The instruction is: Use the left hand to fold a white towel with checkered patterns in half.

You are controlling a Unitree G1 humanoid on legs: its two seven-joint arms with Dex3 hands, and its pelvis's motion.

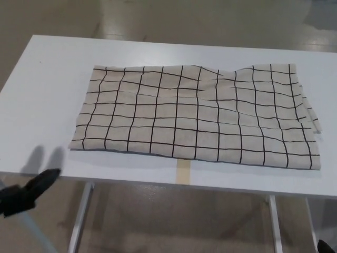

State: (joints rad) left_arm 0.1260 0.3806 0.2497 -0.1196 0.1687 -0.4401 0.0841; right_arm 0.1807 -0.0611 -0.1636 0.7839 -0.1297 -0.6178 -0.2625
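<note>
The towel (196,113) lay flat across the middle of the table (47,74), its long axis running left to right in the frame. The left hand (26,192) sat at the lower left, just below the table's near edge, holding nothing; how far its fingers were spread could not be told. The towel's lower-left corner lay up and to the right of it, so this hand looked nearer. Only a dark sliver showed at the lower right corner.
</note>
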